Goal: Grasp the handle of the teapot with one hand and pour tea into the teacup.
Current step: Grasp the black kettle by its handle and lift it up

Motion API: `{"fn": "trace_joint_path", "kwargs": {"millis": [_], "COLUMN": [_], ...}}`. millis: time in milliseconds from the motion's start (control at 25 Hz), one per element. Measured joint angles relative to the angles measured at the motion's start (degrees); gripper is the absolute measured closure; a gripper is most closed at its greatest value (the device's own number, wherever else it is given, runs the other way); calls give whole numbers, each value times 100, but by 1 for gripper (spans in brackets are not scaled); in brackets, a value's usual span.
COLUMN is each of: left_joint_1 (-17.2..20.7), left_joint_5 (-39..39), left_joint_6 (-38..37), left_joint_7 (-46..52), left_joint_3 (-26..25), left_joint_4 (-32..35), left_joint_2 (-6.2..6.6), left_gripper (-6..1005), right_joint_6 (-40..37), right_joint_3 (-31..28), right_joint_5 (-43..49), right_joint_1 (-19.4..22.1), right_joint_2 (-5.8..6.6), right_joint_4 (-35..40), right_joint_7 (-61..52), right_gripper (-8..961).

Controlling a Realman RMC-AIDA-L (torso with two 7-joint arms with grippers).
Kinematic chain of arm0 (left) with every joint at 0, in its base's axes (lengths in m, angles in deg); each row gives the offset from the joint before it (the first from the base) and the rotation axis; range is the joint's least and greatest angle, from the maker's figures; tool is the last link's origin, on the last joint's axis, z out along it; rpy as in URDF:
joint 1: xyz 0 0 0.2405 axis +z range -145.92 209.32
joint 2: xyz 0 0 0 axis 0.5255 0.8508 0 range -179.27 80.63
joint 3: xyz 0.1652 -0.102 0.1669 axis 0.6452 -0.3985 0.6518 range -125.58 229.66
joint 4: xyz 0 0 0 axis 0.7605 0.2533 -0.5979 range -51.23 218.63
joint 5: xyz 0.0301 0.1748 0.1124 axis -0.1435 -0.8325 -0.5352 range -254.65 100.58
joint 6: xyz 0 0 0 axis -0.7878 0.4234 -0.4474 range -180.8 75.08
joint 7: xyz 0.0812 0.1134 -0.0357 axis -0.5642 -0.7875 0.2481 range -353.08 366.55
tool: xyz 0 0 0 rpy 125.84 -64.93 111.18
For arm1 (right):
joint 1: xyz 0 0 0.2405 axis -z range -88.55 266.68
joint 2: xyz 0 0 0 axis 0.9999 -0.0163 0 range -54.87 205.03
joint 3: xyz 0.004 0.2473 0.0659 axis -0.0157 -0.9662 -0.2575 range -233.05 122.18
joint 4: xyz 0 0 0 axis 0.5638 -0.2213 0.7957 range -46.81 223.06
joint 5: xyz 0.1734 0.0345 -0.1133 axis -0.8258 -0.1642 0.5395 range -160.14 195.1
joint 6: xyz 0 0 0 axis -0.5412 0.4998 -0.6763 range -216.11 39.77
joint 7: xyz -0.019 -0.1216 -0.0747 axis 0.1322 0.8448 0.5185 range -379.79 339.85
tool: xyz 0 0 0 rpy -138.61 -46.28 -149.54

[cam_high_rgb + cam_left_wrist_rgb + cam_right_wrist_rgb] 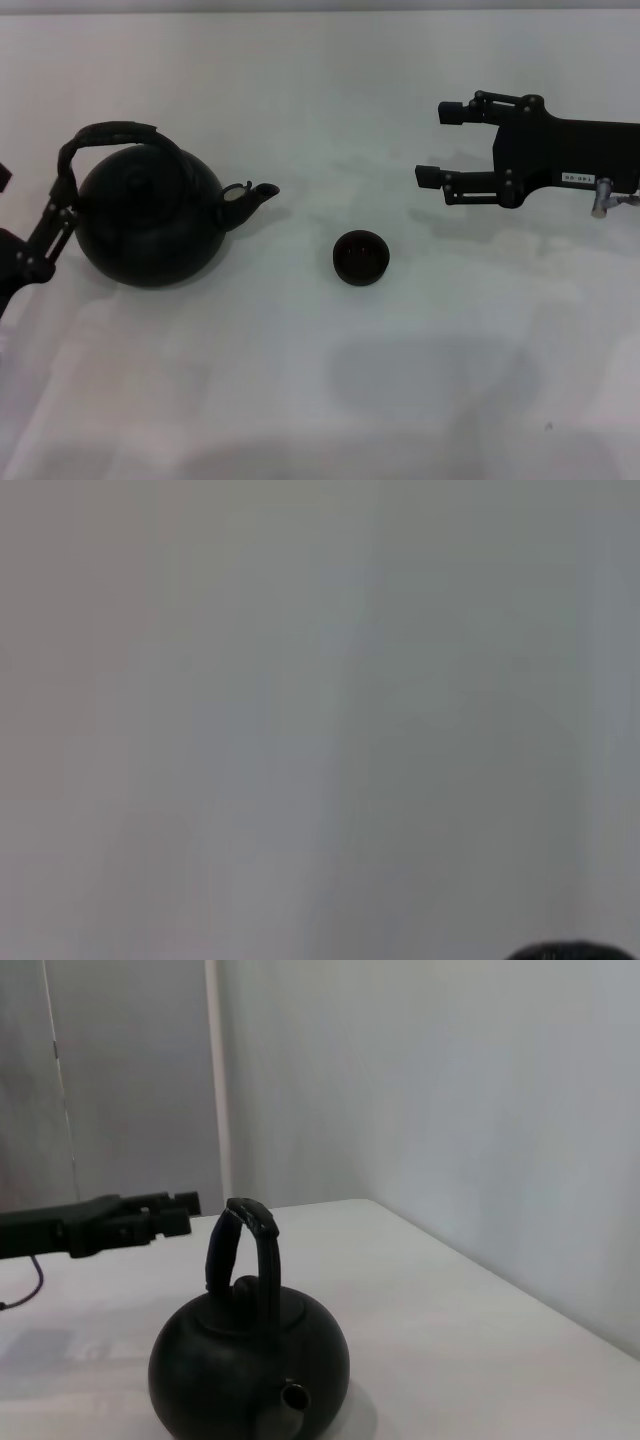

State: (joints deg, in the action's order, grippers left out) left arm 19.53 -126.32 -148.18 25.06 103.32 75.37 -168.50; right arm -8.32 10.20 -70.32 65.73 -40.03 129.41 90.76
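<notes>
From the head camera the teapot (150,218) stands at nine o'clock on the white table (320,380), handle (112,135) arched upright, spout toward the teacup (360,257) at centre, left gripper (30,240) beside the pot with its jaws open, right gripper (442,145) at two o'clock spread wide and empty; the left wrist camera shows only a dark edge; the right wrist camera shows the teapot (250,1360) upright with the left gripper (175,1215) behind the handle (245,1250).

The head view looks steeply down on the white bench (320,380) from above. The right wrist view sits low near bench level, facing the teapot (250,1360) spout-on, close, with a wall behind. Both share the teapot (150,225) and the left gripper (175,1215) beside its handle (245,1250). The left wrist view faces blank grey, a dark edge in one corner.
</notes>
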Motion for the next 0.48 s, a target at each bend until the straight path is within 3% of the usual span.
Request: {"fn": "trace_joint_path", "kwargs": {"millis": [480], "left_joint_1": [-240], "left_joint_5": [-3], "left_joint_6": [659], "left_joint_7": [423], "left_joint_3": [66], "left_joint_4": [65], "left_joint_2": [28], "left_gripper": [260], "right_joint_6": [72], "right_joint_3": [30], "right_joint_5": [-18], "right_joint_1": [73], "right_joint_2": [-12], "right_joint_4": [0], "right_joint_7": [-7], "right_gripper": [102]}}
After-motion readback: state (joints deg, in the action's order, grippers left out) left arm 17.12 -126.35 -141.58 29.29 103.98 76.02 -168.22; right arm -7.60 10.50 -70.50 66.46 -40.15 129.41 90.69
